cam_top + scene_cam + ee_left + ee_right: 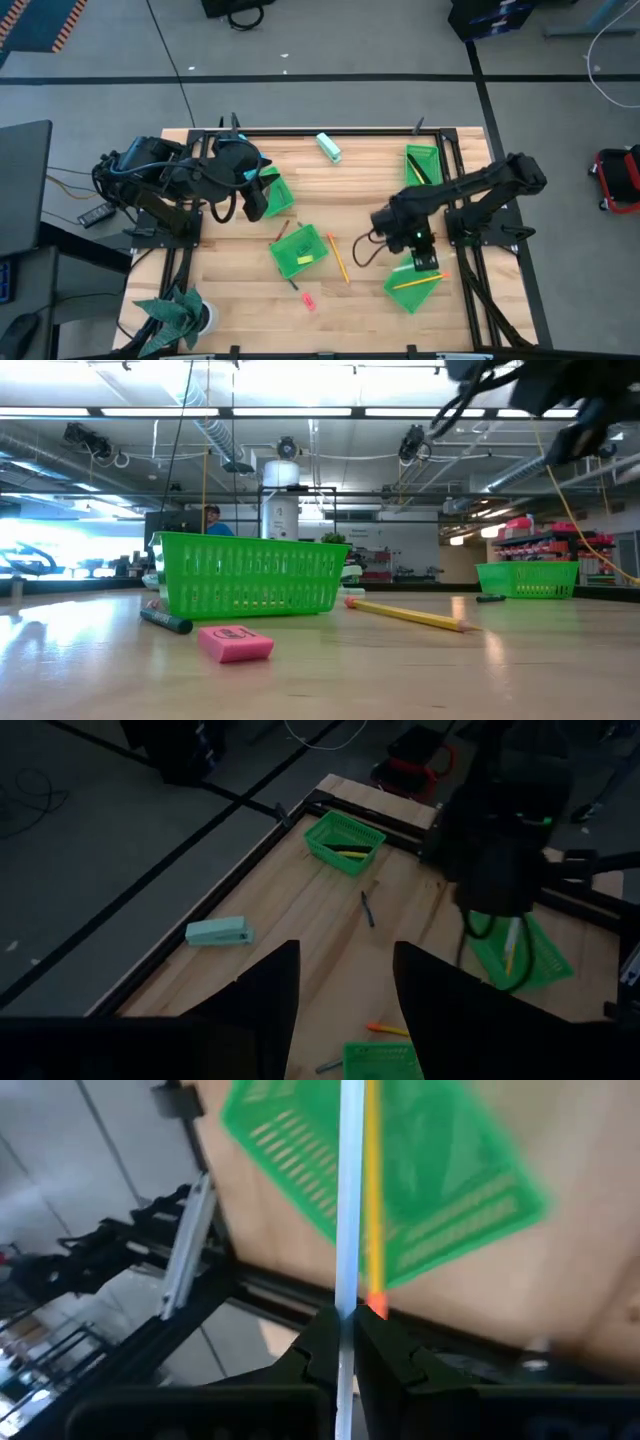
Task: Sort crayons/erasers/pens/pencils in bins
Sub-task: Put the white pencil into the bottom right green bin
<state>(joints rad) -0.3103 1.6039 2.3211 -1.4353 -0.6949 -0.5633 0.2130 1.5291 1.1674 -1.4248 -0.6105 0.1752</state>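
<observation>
Pale white pencil (pixel 349 1200), long and thin, pinched between right gripper (pixel 345 1342) fingers; left fingers spread.

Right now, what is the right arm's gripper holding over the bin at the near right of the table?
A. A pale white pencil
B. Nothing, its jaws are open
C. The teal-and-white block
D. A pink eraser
A: in the right wrist view the right gripper is shut on a pale white pencil, above the green bin that already holds a yellow pencil.
</observation>
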